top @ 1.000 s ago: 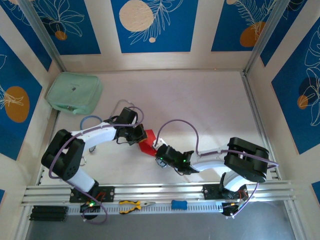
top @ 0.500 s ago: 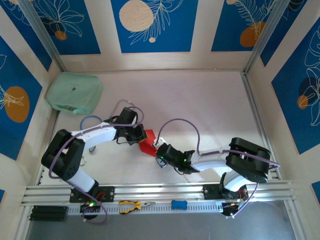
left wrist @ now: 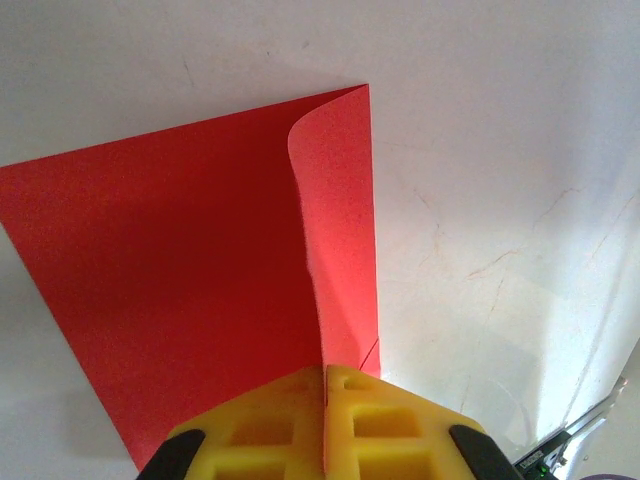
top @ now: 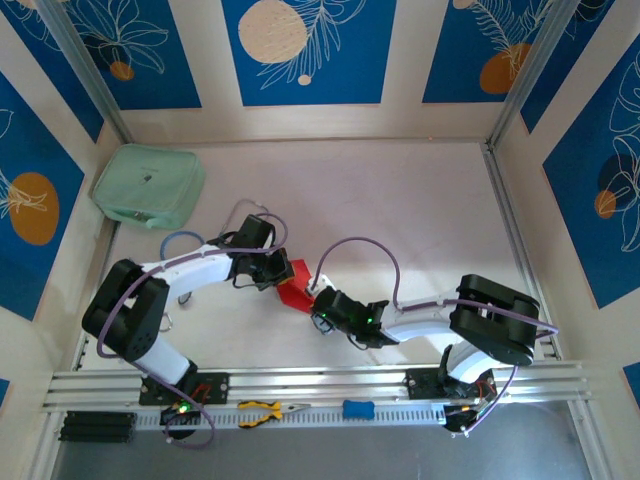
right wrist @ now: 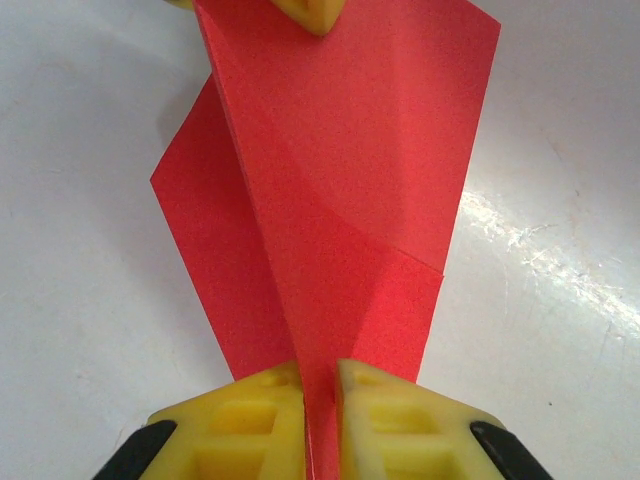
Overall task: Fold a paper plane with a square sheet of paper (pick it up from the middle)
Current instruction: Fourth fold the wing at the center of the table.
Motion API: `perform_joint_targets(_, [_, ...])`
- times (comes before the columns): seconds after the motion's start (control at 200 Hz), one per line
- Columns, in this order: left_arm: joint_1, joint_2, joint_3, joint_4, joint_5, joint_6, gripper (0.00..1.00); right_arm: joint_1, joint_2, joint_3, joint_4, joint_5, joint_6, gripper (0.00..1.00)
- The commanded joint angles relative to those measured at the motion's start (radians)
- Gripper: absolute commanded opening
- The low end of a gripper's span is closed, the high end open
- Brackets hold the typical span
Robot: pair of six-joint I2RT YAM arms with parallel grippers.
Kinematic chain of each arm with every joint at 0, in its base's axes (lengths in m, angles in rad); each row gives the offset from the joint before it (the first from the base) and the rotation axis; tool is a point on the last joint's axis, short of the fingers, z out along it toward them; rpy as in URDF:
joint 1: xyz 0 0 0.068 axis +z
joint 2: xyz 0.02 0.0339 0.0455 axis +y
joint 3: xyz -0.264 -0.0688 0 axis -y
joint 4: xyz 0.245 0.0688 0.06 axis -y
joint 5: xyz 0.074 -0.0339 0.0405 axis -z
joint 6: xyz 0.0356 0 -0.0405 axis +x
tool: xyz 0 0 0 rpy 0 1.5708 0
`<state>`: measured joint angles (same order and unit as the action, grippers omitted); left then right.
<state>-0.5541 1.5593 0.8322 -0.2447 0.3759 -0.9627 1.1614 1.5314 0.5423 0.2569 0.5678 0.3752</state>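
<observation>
Paper (right wrist: 340, 200) is hanging part-creased between the arms, left gripper (left wrist: 325, 380) clamping shut on one end and right gripper (right wrist: 320, 372) part open around the other; I'm judging most of the folds are remaining.

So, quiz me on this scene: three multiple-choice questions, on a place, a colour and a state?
1. Where is the mint-green pouch? A) far left corner of the table B) between the arms C) near right edge
2. What colour is the sheet of paper? A) blue B) red C) white
3. How are the left pincer and right pincer? A) both shut on the paper B) both open C) one shut, one part open
1 A: it sits top left in the overhead view. 2 B: bright red. 3 C: the left pincer is clamping the sheet, the right one is part open around it.
</observation>
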Motion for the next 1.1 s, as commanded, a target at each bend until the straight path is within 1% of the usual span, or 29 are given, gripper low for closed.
perform_joint_targets(0.0, [0.004,-0.025,0.003,-0.011,-0.002,0.004,0.03,-0.007,0.009,0.004,0.003,-0.018,0.002,0.16])
perform_joint_targets(0.26, [0.004,-0.025,0.001,-0.008,0.0,0.004,0.03,-0.007,0.015,0.009,0.005,-0.019,-0.005,0.15])
perform_joint_targets(0.375, [0.004,-0.028,-0.003,-0.007,0.0,0.002,0.03,-0.01,0.015,0.01,0.008,-0.021,-0.009,0.13])
perform_joint_targets(0.45, [0.003,-0.027,-0.001,-0.008,-0.001,0.004,0.03,-0.01,0.014,0.007,0.02,-0.028,-0.012,0.09])
perform_joint_targets(0.56, [0.003,-0.027,-0.002,-0.011,-0.004,0.005,0.03,-0.009,0.013,0.006,0.023,-0.031,-0.009,0.08])
perform_joint_targets(0.67, [0.005,-0.028,0.003,-0.024,-0.01,0.013,0.06,-0.011,0.015,0.007,0.019,-0.042,-0.005,0.06])
perform_joint_targets(0.695, [0.006,-0.031,0.006,-0.031,-0.016,0.014,0.09,-0.012,0.015,0.008,0.016,-0.047,-0.001,0.06])
perform_joint_targets(0.73, [0.009,-0.034,0.011,-0.042,-0.024,0.021,0.17,-0.015,0.016,0.009,0.012,-0.055,0.005,0.05])
perform_joint_targets(0.795, [0.014,-0.05,0.017,-0.065,-0.043,0.033,0.27,-0.022,0.021,0.012,0.008,-0.079,0.027,0.05])
perform_joint_targets(0.865, [0.02,-0.076,0.026,-0.099,-0.077,0.05,0.44,-0.034,0.028,0.014,0.018,-0.125,0.051,0.05])
perform_joint_targets(0.935, [0.025,-0.109,0.035,-0.132,-0.116,0.064,0.57,-0.044,0.038,0.018,0.023,-0.149,0.083,0.05])
perform_joint_targets(0.97, [0.027,-0.125,0.04,-0.149,-0.132,0.069,0.6,-0.047,0.043,0.019,0.028,-0.164,0.098,0.05])
perform_joint_targets(1.03, [0.029,-0.149,0.045,-0.168,-0.151,0.076,0.64,-0.054,0.054,0.019,0.036,-0.182,0.127,0.05])
perform_joint_targets(1.095, [0.03,-0.162,0.045,-0.175,-0.155,0.08,0.64,-0.061,0.063,0.013,0.057,-0.204,0.147,0.05])
